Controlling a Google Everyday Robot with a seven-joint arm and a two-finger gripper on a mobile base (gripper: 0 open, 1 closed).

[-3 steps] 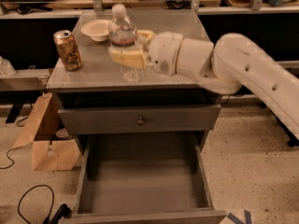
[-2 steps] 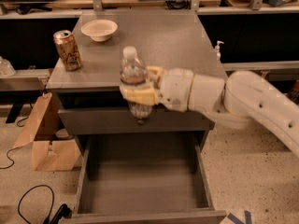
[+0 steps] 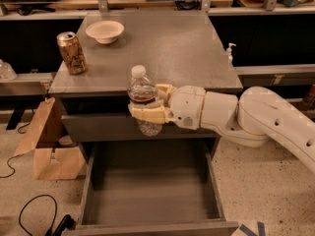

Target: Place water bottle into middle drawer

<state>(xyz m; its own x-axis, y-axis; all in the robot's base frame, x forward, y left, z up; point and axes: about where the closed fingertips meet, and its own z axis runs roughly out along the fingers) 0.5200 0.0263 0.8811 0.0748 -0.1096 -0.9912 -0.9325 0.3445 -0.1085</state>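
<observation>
The water bottle [image 3: 142, 95] is a clear ribbed bottle with a white cap, held upright in the air in front of the cabinet's top edge. My gripper [image 3: 149, 104] is shut on its middle, with cream fingers [image 3: 147, 114] wrapped round it, and the white arm reaches in from the right. The middle drawer [image 3: 151, 192] stands pulled out below the bottle, a deep grey box with a bare floor. The bottle hangs above the drawer's back part.
A gold-brown drink can [image 3: 72, 52] and a white bowl [image 3: 105, 31] stand on the grey cabinet top [image 3: 162, 48]. The upper drawer front [image 3: 98, 127] is behind the bottle. A cardboard box [image 3: 49, 146] and black cables [image 3: 29, 215] lie on the floor at left.
My gripper has carried the bottle off the cabinet top, forward and down, to a spot in front of the upper drawer and above the open drawer.
</observation>
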